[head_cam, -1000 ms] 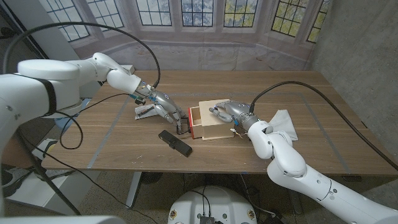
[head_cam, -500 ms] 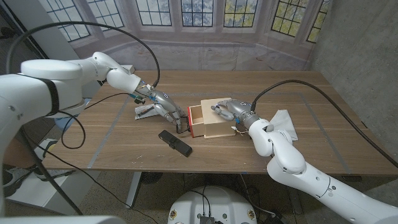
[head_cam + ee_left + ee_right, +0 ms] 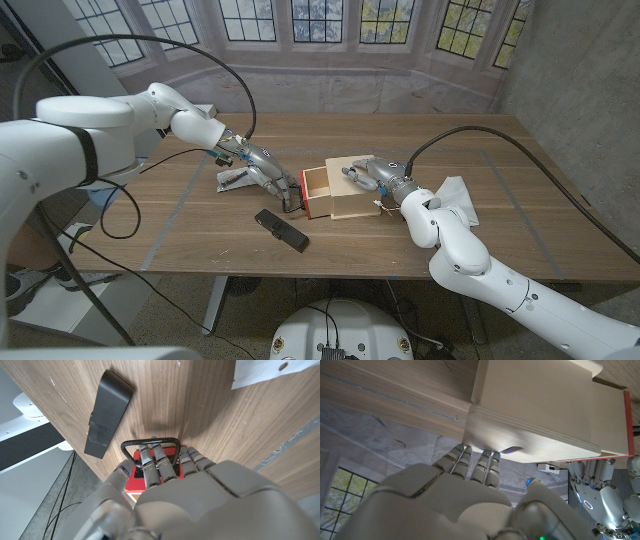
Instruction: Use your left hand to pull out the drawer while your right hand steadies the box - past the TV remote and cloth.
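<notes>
A pale wooden box [image 3: 352, 187] stands mid-table, and its red-fronted drawer [image 3: 304, 192] is pulled partly out toward my left. My left hand [image 3: 265, 172] hooks its fingers [image 3: 151, 462] through the drawer's black wire handle [image 3: 151, 441]. My right hand [image 3: 372, 173] rests on top of the box, fingertips [image 3: 479, 462] pressing against the box [image 3: 540, 405]. The black TV remote [image 3: 280, 229] lies in front of the drawer, close to the handle; the remote [image 3: 107, 412] lies apart from my left fingers. A white cloth [image 3: 455, 200] lies to the right of the box.
A white packet [image 3: 234, 178] lies on the table under my left wrist. Black cables arc over both arms. The table's front edge [image 3: 330, 272] is near the remote. A grey wall stands close on the right.
The drawer has slid a little farther out of the box toward my left. My right hand has shifted slightly on the box top.
</notes>
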Robot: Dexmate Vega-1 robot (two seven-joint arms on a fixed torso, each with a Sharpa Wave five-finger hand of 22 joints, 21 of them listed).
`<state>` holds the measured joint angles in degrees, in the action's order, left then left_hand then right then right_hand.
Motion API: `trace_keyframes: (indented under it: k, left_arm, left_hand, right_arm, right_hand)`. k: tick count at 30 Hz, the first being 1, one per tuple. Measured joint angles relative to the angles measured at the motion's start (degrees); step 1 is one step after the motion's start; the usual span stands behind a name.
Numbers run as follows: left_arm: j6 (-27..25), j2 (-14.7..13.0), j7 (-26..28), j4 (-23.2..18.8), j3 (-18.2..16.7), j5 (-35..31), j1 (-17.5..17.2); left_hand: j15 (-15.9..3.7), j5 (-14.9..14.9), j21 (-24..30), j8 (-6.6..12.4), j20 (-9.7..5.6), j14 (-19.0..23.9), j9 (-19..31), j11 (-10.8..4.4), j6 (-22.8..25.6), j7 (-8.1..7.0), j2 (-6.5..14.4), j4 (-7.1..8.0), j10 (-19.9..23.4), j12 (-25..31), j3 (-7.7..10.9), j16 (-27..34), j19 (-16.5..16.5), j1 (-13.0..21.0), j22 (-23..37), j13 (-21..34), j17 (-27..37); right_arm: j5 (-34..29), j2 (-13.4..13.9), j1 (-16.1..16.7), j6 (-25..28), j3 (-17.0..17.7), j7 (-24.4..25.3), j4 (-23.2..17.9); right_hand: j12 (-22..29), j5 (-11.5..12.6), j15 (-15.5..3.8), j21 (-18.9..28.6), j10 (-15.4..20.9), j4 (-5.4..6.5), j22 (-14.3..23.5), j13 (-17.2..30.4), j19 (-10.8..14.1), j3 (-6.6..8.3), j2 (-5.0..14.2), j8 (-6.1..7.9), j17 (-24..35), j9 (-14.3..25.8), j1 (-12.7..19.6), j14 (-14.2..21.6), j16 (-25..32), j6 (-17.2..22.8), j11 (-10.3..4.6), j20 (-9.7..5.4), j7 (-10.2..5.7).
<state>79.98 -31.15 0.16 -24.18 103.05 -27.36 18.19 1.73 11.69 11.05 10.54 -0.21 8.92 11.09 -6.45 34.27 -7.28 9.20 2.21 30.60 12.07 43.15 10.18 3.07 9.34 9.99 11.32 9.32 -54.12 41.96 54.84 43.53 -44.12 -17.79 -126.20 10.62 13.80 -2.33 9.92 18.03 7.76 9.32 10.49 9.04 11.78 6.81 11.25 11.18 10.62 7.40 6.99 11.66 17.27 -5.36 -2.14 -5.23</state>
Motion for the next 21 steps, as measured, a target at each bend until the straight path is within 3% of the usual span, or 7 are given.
trace_keyframes:
  k: [21]
  left_arm:
    - [0.0, -0.2, -0.2, 0.2, -0.7, -0.4, -0.3]
  left_hand:
    - [0.01, 0.0, 0.0, -0.01, 0.00, 0.0, 0.0, 0.00, -0.2, -0.20, 0.0, 0.00, 0.0, -0.2, 0.00, 0.0, 0.0, 0.0, 0.0, 0.0, 0.0]
  right_arm:
    - [1.3, 1.1, -1.2, 0.8, -0.9, 1.4, 0.8]
  right_hand:
    - [0.0, 0.4, 0.00, 0.3, 0.0, 0.00, 0.0, 0.0, 0.0, 0.00, 0.10, -0.11, 0.0, -0.4, -0.1, 0.0, 0.0, 0.3, 0.00, -0.01, 0.33]
